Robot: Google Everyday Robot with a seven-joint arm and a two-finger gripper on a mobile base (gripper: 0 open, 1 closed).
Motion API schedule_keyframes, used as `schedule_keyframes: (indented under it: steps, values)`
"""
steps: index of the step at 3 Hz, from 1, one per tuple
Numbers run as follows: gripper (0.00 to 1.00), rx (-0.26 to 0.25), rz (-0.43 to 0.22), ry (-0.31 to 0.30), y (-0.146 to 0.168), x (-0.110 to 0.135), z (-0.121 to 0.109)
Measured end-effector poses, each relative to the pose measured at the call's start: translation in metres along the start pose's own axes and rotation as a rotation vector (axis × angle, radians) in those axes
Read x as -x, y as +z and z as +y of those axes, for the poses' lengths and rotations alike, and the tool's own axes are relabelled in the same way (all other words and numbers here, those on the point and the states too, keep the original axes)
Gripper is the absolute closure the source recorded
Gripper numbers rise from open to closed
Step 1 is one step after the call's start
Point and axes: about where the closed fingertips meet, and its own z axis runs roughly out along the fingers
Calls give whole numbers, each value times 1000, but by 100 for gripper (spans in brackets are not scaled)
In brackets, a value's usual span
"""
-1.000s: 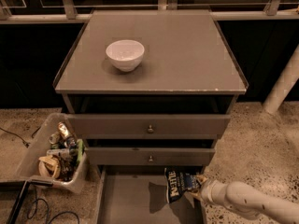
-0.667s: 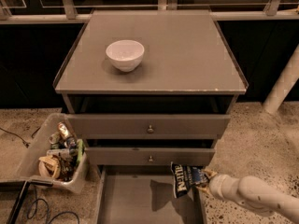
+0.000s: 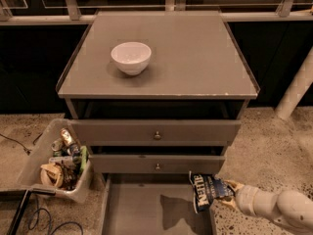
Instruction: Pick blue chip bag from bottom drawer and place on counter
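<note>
Gripper point(image 3: 229, 194) at the right rim of the open bottom drawer point(image 3: 146, 212), fingers clamped on the right edge of the blue chip bag point(image 3: 206, 191). The bag hangs clear above the drawer's right side, its shadow on the drawer floor. The counter point(image 3: 195, 58), well above the drawer, carries a white bowl point(image 3: 131, 58). A clear bin point(image 3: 36, 148) stands left of the drawer.

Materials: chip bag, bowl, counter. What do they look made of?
Held by the gripper over the bottom drawer, the blue chip bag: crinkly glossy film. The bowl: smooth white sheen, likely glazed ceramic. The counter: matte grey, chipped edge, perhaps painted wood.
</note>
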Motion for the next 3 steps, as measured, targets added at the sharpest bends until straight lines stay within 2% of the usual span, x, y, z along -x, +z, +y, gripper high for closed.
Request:
schedule_keyframes:
  steps: [1,2,3]
  values:
    - [100,21,17,-11,25,3,7]
    - [100,27,37,-84,40,30,14]
    - [100,17,55,-198,32,80,22]
